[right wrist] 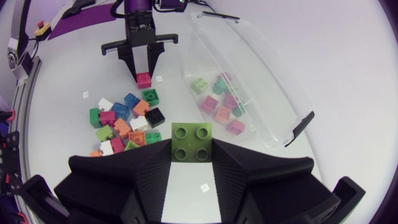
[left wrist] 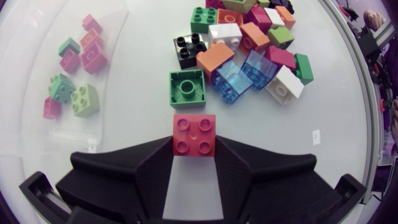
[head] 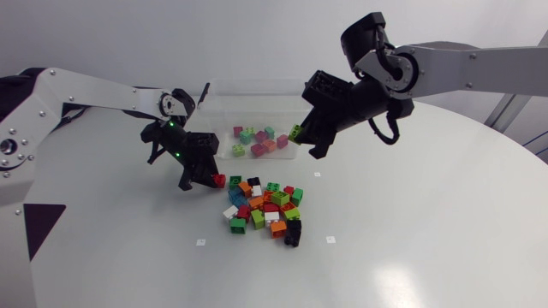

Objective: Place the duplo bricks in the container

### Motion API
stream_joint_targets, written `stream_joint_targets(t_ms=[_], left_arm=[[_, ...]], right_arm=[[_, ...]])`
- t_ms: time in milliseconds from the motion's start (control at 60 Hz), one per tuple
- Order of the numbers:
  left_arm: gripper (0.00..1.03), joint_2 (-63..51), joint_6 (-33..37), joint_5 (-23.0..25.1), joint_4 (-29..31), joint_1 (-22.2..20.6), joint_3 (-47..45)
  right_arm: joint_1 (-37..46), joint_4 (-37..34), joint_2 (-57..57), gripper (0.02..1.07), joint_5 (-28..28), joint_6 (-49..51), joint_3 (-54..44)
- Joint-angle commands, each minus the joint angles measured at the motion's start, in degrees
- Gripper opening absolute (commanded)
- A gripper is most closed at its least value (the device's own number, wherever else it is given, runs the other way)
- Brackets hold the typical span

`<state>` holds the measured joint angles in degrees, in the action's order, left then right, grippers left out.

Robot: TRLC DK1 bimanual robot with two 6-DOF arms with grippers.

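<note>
Duplo bricks point(head: 264, 212) lay in a loose heap on the table point(head: 428, 231), just off the long wall of the container point(head: 214, 90) that faces away from the table's far edge. A smaller batch sat inside the container.

Head view: our left gripper point(head: 211, 180) stood near one end of that wall, at the side of the heap closest to the container, closed on a red brick point(head: 219, 180). Our right gripper point(head: 300, 137) hung at the other end of the same wall, clamping a lime-green brick point(head: 294, 133) close to the rim.

Left wrist view: the red brick point(left wrist: 194, 134) sat studs-up between the fingertips, with both fingers pressed to its sides and the gap only as wide as the brick. We could not tell whether it rested on the table. A dark green brick point(left wrist: 187, 88) lay just ahead, apart from it. The container point(left wrist: 37, 134), off to the gripper's side, held pink, green and lime pieces.

Right wrist view: the lime-green brick point(right wrist: 191, 142) was pinched studs-up between the fingertips. The container point(right wrist: 273, 81) lay ahead and to one side, with pink, orange and green bricks in it. Beside the container's far end we saw the left gripper point(right wrist: 144, 68) holding the red brick point(right wrist: 144, 79).
</note>
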<state>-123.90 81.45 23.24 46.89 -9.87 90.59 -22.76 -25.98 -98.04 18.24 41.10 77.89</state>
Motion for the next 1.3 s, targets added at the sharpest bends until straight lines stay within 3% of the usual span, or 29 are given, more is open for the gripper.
stream_joint_targets(t_ms=[0, 633, 883, 1100, 1167, 1250, 1283], left_arm=[[0.21, 4.1, 0.6, 0.8, 1.2, 0.7, -1.8], [0.21, 17.8, -3.9, 6.6, 0.2, 0.6, -6.8], [0.21, 20.4, -10.4, 9.3, -4.3, 0.6, -5.9], [0.21, 22.2, -20.3, 12.4, -13.5, 0.8, -4.8], [0.21, 22.4, -22.4, 13.1, -15.7, 0.8, -4.6], [0.21, 22.6, -25.6, 13.2, -19.6, 0.7, -4.4], [0.21, 22.6, -26.7, 13.2, -20.7, 0.6, -4.3]], right_arm=[[0.5, 1.6, -3.1, 0.21, 0.2, -2.9, 3.2], [3.2, 6.2, -17.8, 0.21, -2.2, -10.3, 22.7], [3.3, 6.3, -24.0, 0.21, -4.1, -12.3, 30.6], [3.3, 6.8, -28.6, 0.24, -5.8, -13.2, 36.0], [3.2, 6.7, -29.5, 0.39, -6.2, -13.2, 37.1], [3.0, 6.6, -30.0, 0.77, -6.8, -13.2, 37.6], [3.0, 6.5, -29.9, 0.87, -7.0, -13.2, 37.6]])
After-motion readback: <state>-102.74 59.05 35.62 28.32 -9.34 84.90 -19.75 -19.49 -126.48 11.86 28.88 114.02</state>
